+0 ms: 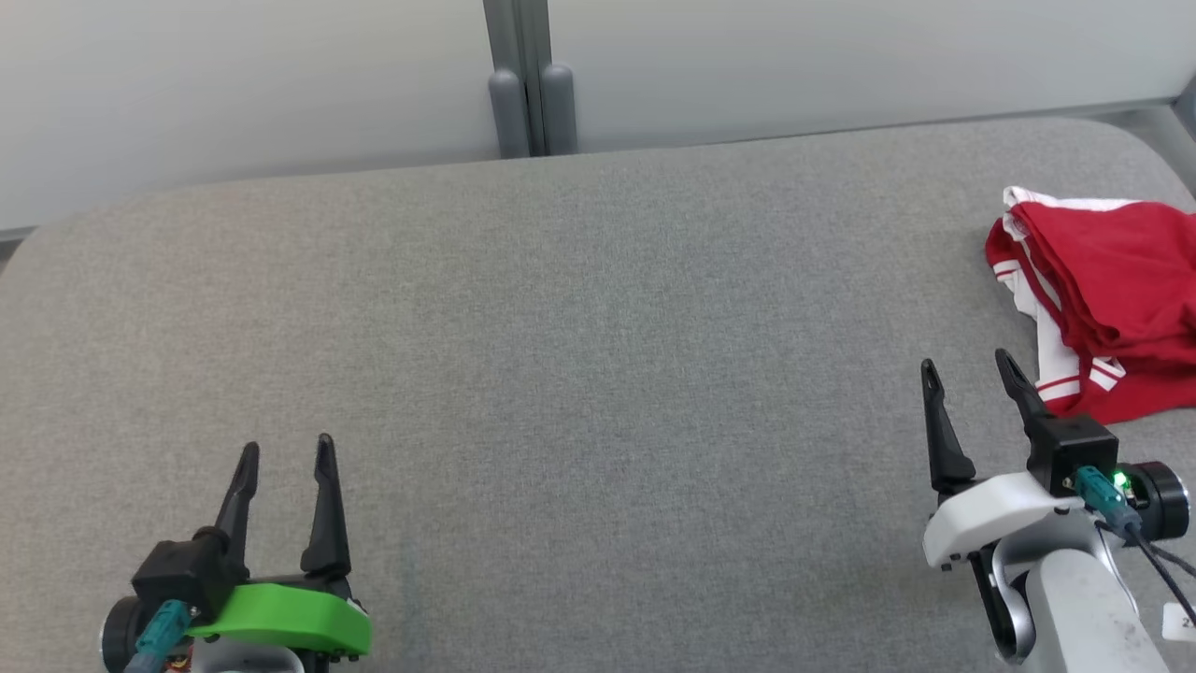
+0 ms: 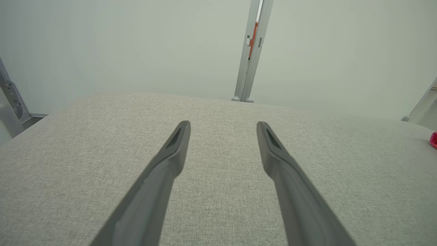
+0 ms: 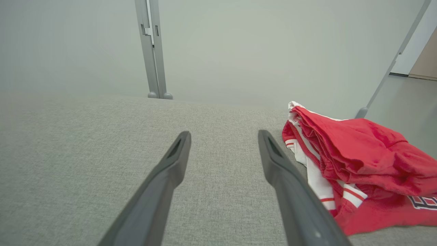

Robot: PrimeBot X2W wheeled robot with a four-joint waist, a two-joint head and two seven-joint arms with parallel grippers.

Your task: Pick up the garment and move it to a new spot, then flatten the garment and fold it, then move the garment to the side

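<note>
A red garment [image 1: 1112,299] with white striped trim lies bunched in loose layers at the 3 o'clock edge of the grey fabric-covered table [image 1: 598,327], partly cut off by the frame in the head view. Its visible striped edge runs roughly from 11 o'clock to 5 o'clock. How far the cloth reaches beyond the frame cannot be told, so its true long axis is uncertain.

The right gripper [image 1: 966,362] hovers just beside it with its two dark fingers spread wide and nothing between them. From those fingertips the bundle sits at about 2 o'clock. The lower hem is clear of the outer finger, with no contact. In the right wrist view the garment [image 3: 358,164] lies at 3 o'clock of the right gripper [image 3: 224,133], outside the jaws rather than between them.

The left gripper [image 1: 287,445] sits at 7 o'clock of the table, well apart from the cloth, its jaws also wide and empty. In the left wrist view the left gripper [image 2: 223,123] points over bare fabric, with only a sliver of the red garment [image 2: 434,140] at the 3 o'clock margin.

Pale partition panels and a grey post [image 1: 531,93] close the scene at 12 o'clock.

The right arm is plainly the nearer one. Any grasp would likely call for it to swing toward 2 o'clock so the jaws straddle the striped edge. The layered heap at the table's side may already be the garment's final spot, though its loose layers look far from flat.
</note>
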